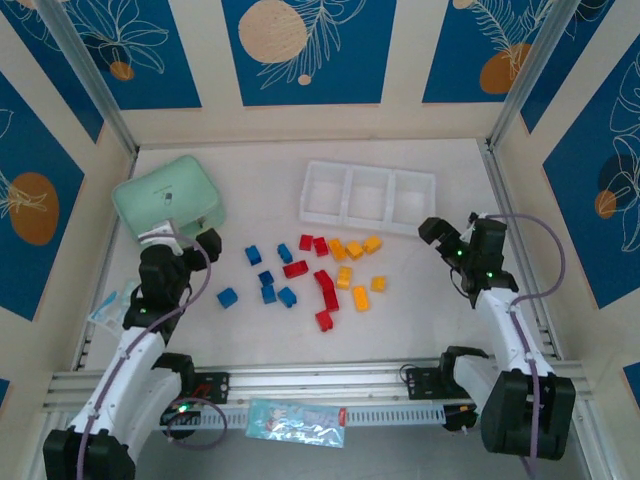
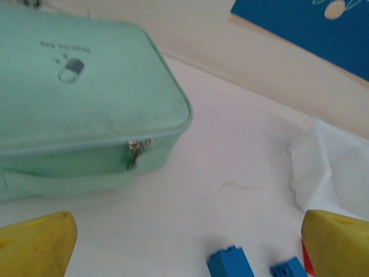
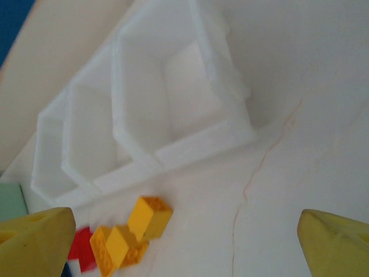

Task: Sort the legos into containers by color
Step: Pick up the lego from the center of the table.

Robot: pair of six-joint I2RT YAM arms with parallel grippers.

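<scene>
The legos lie loose on the white table between the arms: blue ones (image 1: 266, 280) on the left, red ones (image 1: 322, 282) in the middle, yellow-orange ones (image 1: 354, 250) on the right. Behind them stands the white three-compartment tray (image 1: 391, 200), with nothing visible inside it. My left gripper (image 1: 205, 243) is open beside the mint box, and two blue bricks (image 2: 229, 264) sit just ahead of its open fingers (image 2: 34, 242). My right gripper (image 1: 437, 232) is open to the right of the yellow bricks. In its wrist view, yellow bricks (image 3: 150, 216) and the tray (image 3: 202, 138) lie ahead of it.
A mint-green zippered box (image 1: 167, 197) sits at the back left, close to my left gripper and large in the left wrist view (image 2: 75, 98). A plastic packet (image 1: 297, 420) lies on the front rail between the arm bases. Walls close in the table on three sides.
</scene>
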